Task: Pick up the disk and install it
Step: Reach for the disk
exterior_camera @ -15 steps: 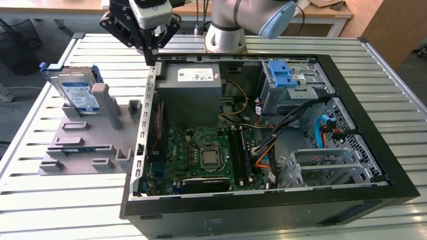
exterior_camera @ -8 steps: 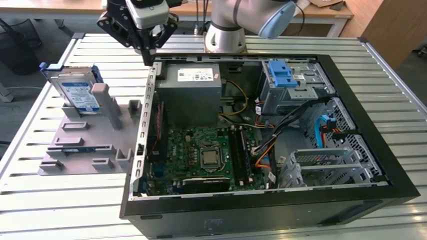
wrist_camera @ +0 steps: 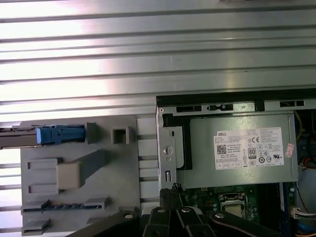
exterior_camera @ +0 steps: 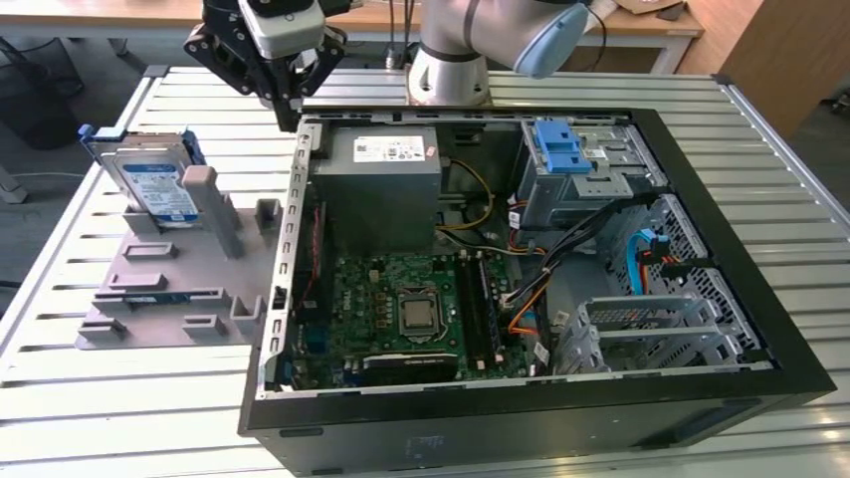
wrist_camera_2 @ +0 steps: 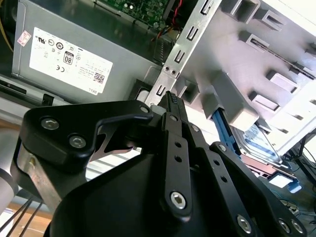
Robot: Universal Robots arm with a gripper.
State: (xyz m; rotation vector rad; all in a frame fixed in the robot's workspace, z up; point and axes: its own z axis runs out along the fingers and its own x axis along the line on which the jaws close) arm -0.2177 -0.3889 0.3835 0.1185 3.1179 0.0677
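Much bare slatted surface (exterior_camera: 173, 95) lies open behind the computer case (exterior_camera: 531, 418). A grey fixture (exterior_camera: 173, 289) sits just beside the case's side wall. The disk (exterior_camera: 149, 184) stands on edge in it, apart from the case, its lower part hidden by grey posts. The claw (exterior_camera: 287, 124) hangs at the case's rear corner near the power supply (exterior_camera: 385, 159). Its fingers are pressed together on nothing, and whether they touch the rim is unclear.
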